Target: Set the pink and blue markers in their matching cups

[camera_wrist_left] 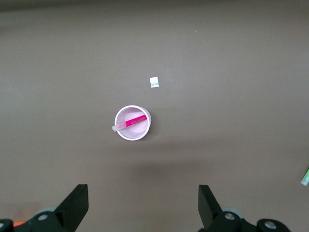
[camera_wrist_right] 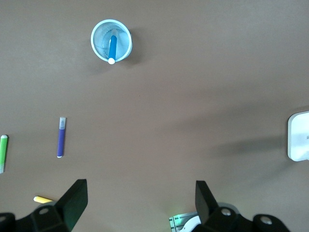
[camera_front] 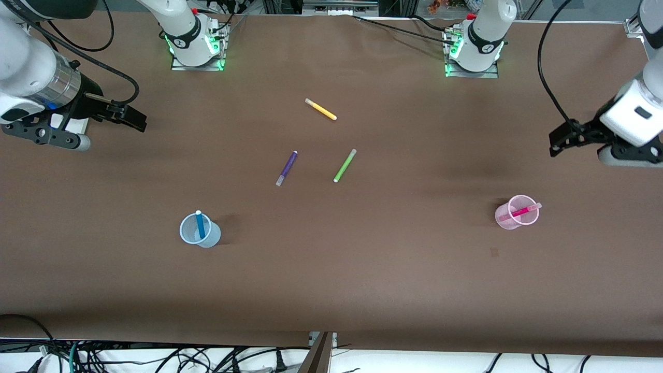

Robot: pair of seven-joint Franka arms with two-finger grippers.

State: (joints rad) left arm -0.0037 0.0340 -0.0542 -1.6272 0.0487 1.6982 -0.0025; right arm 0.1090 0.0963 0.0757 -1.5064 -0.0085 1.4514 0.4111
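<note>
The blue marker (camera_front: 200,224) stands in the pale blue cup (camera_front: 192,236) toward the right arm's end of the table; both also show in the right wrist view, marker (camera_wrist_right: 113,48) in cup (camera_wrist_right: 99,46). The pink marker (camera_front: 522,211) leans in the pale pink cup (camera_front: 505,218) toward the left arm's end; the left wrist view shows marker (camera_wrist_left: 131,121) in cup (camera_wrist_left: 140,133). My left gripper (camera_front: 561,140) is open and empty, raised at its end of the table. My right gripper (camera_front: 129,117) is open and empty, raised at its end.
A purple marker (camera_front: 286,168), a lime-green marker (camera_front: 344,165) and a yellow marker (camera_front: 321,109) lie loose mid-table, farther from the front camera than the cups. A small white scrap (camera_wrist_left: 154,82) lies near the pink cup. Both arm bases stand at the table's back edge.
</note>
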